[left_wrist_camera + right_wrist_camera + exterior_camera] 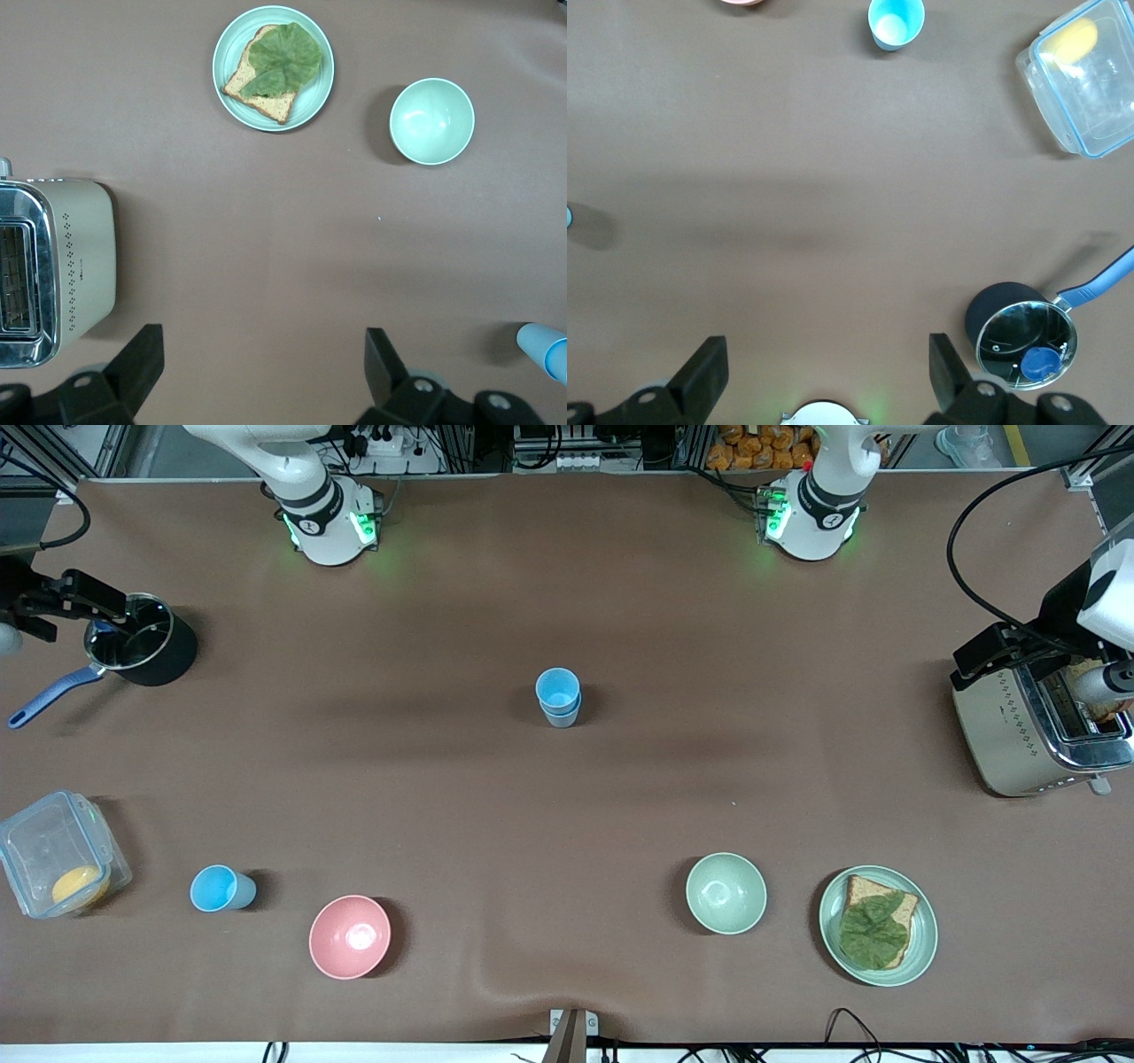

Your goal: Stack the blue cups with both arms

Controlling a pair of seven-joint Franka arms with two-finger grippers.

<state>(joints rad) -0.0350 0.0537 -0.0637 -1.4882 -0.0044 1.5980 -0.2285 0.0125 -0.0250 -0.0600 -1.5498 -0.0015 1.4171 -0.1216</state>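
Chunky white arms (310, 487), black joint bands, green-glowing bases (802, 522), matte black gripper fingers (133, 367).

This is a robotics lab, dressed with kitchen props. Two white arms (310, 509) are bolted along one edge of a table (567, 806) covered with brown cloth, green lights glowing at their bases. Aluminium framing, power strips and loose cables (974, 576) line the edges. The household things look staged: a toaster (1032, 726), a black pot (146, 651), a plastic box (58, 864), a plate (877, 926) with bread and lettuce, two bowls and blue cups (558, 697).
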